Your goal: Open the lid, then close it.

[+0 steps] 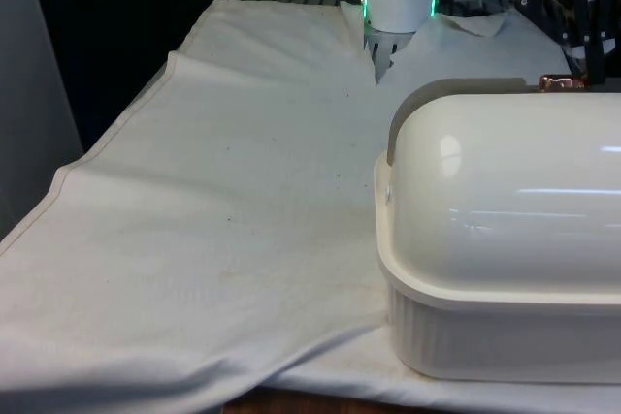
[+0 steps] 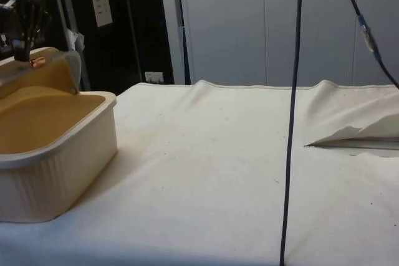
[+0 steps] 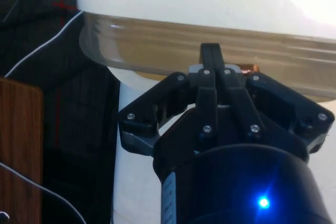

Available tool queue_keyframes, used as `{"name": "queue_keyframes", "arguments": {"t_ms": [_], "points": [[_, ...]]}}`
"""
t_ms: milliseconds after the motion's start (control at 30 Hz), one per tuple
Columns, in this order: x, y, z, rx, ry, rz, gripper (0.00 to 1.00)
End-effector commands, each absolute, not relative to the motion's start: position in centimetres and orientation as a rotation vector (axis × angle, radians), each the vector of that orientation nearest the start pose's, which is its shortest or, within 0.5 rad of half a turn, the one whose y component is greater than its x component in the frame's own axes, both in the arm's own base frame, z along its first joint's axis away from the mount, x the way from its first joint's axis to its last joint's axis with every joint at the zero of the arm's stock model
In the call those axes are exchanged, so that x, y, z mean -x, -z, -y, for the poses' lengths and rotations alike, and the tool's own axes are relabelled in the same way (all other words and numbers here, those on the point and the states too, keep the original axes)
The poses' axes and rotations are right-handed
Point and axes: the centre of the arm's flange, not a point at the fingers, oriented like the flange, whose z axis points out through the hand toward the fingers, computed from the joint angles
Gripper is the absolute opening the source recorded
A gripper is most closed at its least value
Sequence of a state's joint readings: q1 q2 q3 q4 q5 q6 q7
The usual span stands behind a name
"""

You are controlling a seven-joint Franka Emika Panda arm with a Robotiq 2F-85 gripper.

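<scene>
Cream bread box [image 1: 505, 336] occupies the worktop [image 1: 223, 210] at the front view's right, its lid [image 1: 514, 191] rolled back, pincer [image 3: 212, 61] clenched on the copper handle [image 1: 558, 82] at its far edge.

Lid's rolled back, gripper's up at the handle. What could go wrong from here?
1. The copper handle is small, and the gripper meets it at the top of the box. As it follows the curve of the lid, it may slip off.
2. The bread box stands on a loose, wrinkled cloth near the table's edge. A pull may drag the box instead of rolling the lid.
</scene>
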State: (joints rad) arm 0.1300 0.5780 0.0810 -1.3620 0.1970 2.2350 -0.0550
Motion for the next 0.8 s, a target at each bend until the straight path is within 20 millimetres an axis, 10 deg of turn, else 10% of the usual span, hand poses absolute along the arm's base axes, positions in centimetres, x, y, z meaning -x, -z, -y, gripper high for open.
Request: {"name": "queue_keyframes", "arguments": {"t_ms": [0,767], "points": [[-72.9,-42.4,-14.8,2.868,0.422,0.199,0.0],[-68.9,-39.4,-17.2,2.88,0.347,0.184,0.0]]}}
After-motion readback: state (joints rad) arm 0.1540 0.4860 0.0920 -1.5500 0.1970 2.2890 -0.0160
